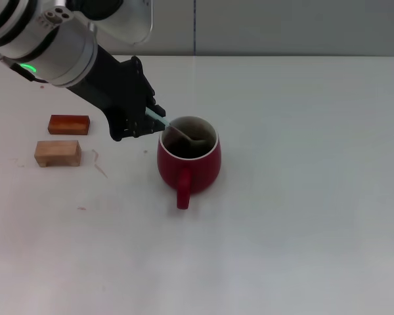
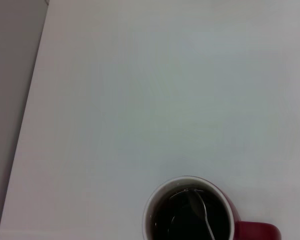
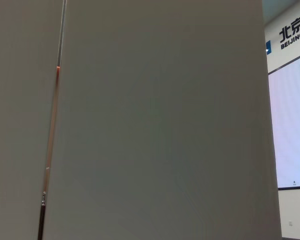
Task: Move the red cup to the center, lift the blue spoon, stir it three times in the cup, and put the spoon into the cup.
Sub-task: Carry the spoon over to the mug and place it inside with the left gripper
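The red cup [image 1: 189,161] stands near the middle of the white table, its loop handle turned toward me. The blue spoon [image 1: 156,118] slants down into it, pale-blue handle up and grey metal bowl inside the dark interior. My left gripper [image 1: 151,118] sits just left of the cup's rim, shut on the spoon's handle. The left wrist view looks down into the red cup [image 2: 190,215], where the spoon's metal neck and bowl [image 2: 202,210] show. My right gripper is out of view; its wrist camera faces a wall.
Two wooden blocks lie left of the cup: a reddish-brown one [image 1: 69,124] and a paler one [image 1: 58,153] in front of it. White tabletop [image 1: 302,197] spreads right of the cup and in front of it.
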